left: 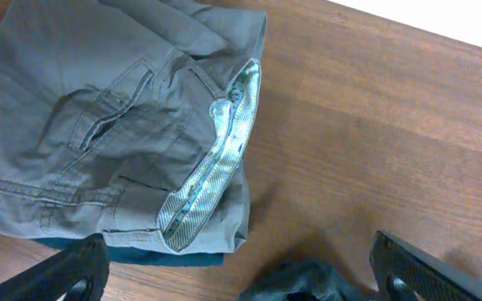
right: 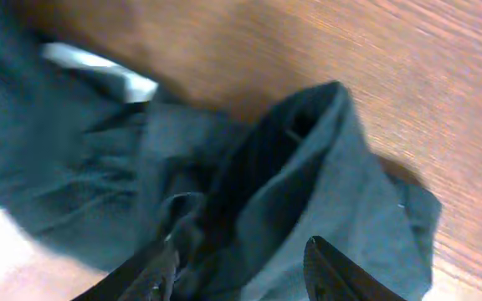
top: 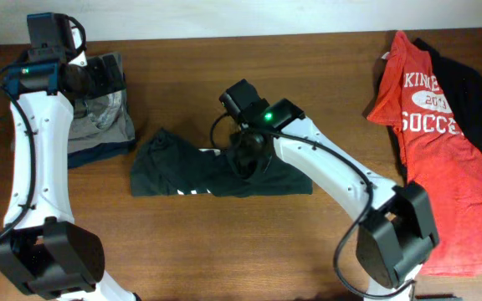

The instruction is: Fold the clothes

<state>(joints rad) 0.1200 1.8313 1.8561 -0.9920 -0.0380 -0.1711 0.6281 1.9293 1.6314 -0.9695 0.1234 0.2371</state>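
Observation:
A dark green T-shirt lies partly folded at the table's middle. My right gripper is low over its upper edge. In the right wrist view its fingers are apart, with a raised fold of the green shirt between them; the view is blurred. Folded grey trousers lie at the far left. My left gripper hangs over them, open and empty. The left wrist view shows the trousers and an edge of the green shirt.
A red soccer shirt lies spread at the right over a black garment, reaching the table's right and front edges. A blue garment lies under the grey trousers. Bare wood lies in front of the green shirt.

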